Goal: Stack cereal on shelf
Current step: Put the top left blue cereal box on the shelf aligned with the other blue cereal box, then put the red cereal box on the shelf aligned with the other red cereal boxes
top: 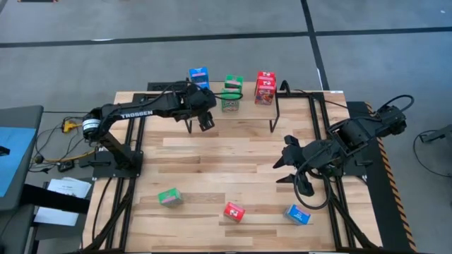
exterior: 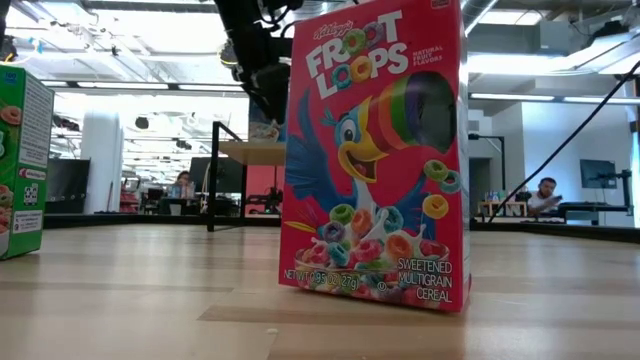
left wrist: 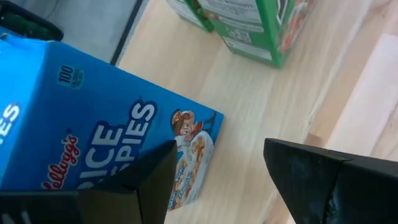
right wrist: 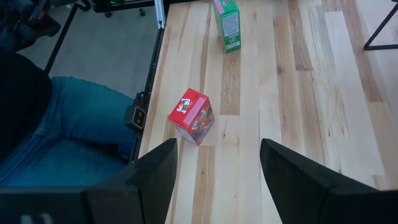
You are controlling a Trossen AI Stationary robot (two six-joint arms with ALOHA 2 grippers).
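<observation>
On the shelf (top: pixel 247 106) at the far edge stand a blue cereal box (top: pixel 199 76), two green ones (top: pixel 232 93) and two red ones (top: pixel 265 87). My left gripper (top: pixel 205 121) hovers open over the shelf's left end. In its wrist view the blue box (left wrist: pixel 93 137) stands close behind one finger, with green boxes (left wrist: pixel 261 25) beyond; no touch shows. My right gripper (top: pixel 293 176) hangs open above the table's right side, nothing between its fingers. A green box (top: pixel 169 197), a red box (top: pixel 234 211) and a blue box (top: pixel 297 214) stand on the table near its front edge.
In the low view the red box (exterior: pixel 375 150) fills the foreground, with the green box (exterior: pixel 20 160) at the left and the shelf (exterior: pixel 250 152) behind. A person's legs in jeans (right wrist: pixel 74 130) show beyond the table's near edge. Bare wood lies mid-table (top: pixel 233 155).
</observation>
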